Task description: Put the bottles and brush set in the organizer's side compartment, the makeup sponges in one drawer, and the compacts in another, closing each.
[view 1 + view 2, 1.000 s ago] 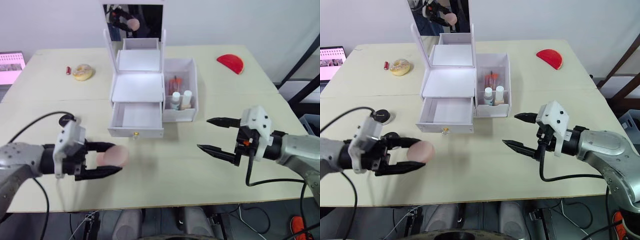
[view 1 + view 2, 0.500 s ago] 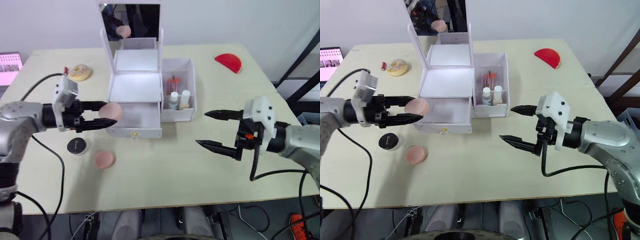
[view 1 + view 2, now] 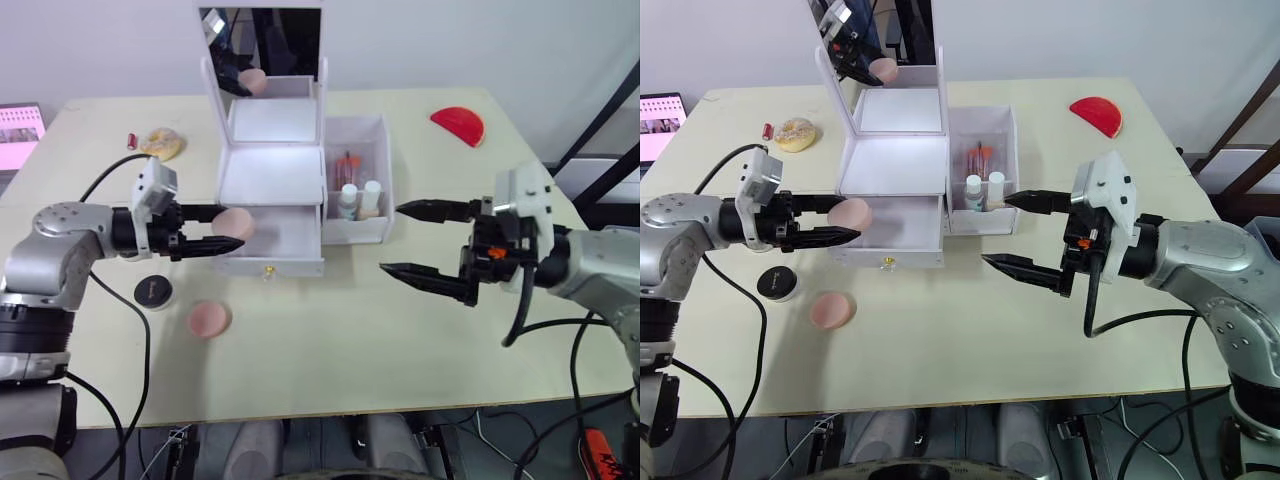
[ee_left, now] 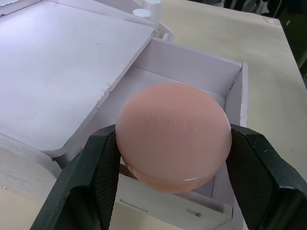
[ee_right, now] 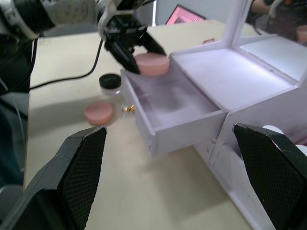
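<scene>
So quick status from my end. I've got my left gripper (image 3: pixel 222 233) clamped on a pink compact (image 4: pixel 173 135), one jaw on each side of it, and it's hanging right over the near left corner of the open bottom drawer (image 3: pixel 272 238) of the white organizer (image 3: pixel 275 175). The drawer floor just below and ahead of the jaws looks bare to me.

My right gripper (image 3: pixel 1002 230) is holding nothing, jaws spread wide, parked off to the right of the organizer with the upper fingertip close to the side compartment (image 3: pixel 358 183). From its wrist camera the open drawer sits straight ahead between the fingers.

Progress, as far as I can judge:
- Bottles (image 3: pixel 360 199) and something orange-red, probably the brush set, are already standing in the side compartment, so that part looks done.
- This compact is about to go in, not released yet.
- Another pink round piece (image 3: pixel 209 318) and a small black round case (image 3: pixel 153 291) lie on the table (image 3: pixel 330 340), below and to the outside of my left jaws. Can't tell compact or sponge for the pink one.
- No drawer holds anything that I can see, and the bottom one needs closing afterwards.

So maybe a third done, lots left.
</scene>
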Robot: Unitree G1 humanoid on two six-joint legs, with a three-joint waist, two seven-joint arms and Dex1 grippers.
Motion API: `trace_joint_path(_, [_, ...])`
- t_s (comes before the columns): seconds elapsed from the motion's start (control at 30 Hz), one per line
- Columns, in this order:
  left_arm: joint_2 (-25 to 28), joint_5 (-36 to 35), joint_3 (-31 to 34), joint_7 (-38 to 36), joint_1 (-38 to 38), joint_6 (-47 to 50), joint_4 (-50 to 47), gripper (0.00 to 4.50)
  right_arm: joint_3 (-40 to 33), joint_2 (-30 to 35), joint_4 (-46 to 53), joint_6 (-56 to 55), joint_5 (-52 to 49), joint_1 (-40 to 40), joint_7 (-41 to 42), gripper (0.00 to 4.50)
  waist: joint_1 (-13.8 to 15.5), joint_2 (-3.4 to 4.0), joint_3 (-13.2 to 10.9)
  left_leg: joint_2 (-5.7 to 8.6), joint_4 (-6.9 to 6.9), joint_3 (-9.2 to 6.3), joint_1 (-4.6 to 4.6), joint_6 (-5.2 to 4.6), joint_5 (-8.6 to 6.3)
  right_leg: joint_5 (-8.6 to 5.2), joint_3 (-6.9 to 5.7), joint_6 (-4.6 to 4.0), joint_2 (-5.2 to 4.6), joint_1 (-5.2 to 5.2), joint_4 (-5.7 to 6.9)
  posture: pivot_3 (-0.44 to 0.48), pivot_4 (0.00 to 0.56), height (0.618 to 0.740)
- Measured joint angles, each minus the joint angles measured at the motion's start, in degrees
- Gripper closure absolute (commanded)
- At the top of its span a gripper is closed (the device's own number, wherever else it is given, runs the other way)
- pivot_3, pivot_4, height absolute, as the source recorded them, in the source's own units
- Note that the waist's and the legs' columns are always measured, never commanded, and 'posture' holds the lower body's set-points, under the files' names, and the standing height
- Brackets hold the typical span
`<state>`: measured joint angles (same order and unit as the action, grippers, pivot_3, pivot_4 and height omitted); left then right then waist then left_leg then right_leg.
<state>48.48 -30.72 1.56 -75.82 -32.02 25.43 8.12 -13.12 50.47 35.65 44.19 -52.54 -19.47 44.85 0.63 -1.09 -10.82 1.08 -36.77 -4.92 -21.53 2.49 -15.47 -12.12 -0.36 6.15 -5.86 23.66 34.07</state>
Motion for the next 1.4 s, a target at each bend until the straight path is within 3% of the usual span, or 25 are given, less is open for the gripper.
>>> trace_joint_path(0.33, [-0.7,1.6,-0.4,-1.3,-1.4,0.0,0.8,1.86,1.5,-2.2,-0.3,-2.4,2.8,0.2,-1.3,0.00,0.0,-0.01,0.0,0.01,-0.01,-0.01,0.01,0.00,0.00,0.07,0.00,-0.09,0.00,-0.01,0.03,0.000,0.150,0.739])
trace_joint_path(0.47, [-0.8,1.7,-0.4,-1.9,-1.7,0.2,0.8,0.01,2.0,-2.2,-0.3,-2.6,3.5,0.3,-1.6,0.00,0.0,-0.01,0.0,0.01,-0.01,-0.01,0.01,0.00,0.00,0.06,0.00,-0.07,0.00,-0.01,0.03,0.000,0.150,0.739])
trace_joint_path(1.1, [-0.7,1.3,0.2,-1.6,-2.1,2.1,0.4,0.01,3.6,-2.8,-0.2,-2.9,5.2,1.1,-2.5,0.00,-0.1,-0.01,0.0,0.01,-0.01,-0.01,0.00,-0.01,0.00,0.06,0.00,-0.07,0.01,0.00,0.04,0.000,0.150,0.739])
trace_joint_path(1.3, [6.4,-3.4,9.5,-0.9,5.5,8.4,-5.9,0.01,1.7,-2.1,0.1,-2.6,4.3,2.3,-2.4,0.00,-1.3,-0.02,0.0,0.00,0.02,-0.01,-0.01,-0.14,-0.07,0.04,0.02,-0.05,0.00,0.04,0.03,0.000,0.150,0.739])
trace_joint_path(1.4, [8.5,-6.1,16.2,1.2,13.2,11.9,-12.1,0.01,1.0,-2.0,-0.1,-2.6,3.8,1.9,-1.7,0.00,-1.6,-0.01,0.0,-0.02,0.03,0.02,0.03,-0.14,-0.08,0.03,0.07,-0.04,0.00,0.04,0.03,0.000,0.150,0.739])
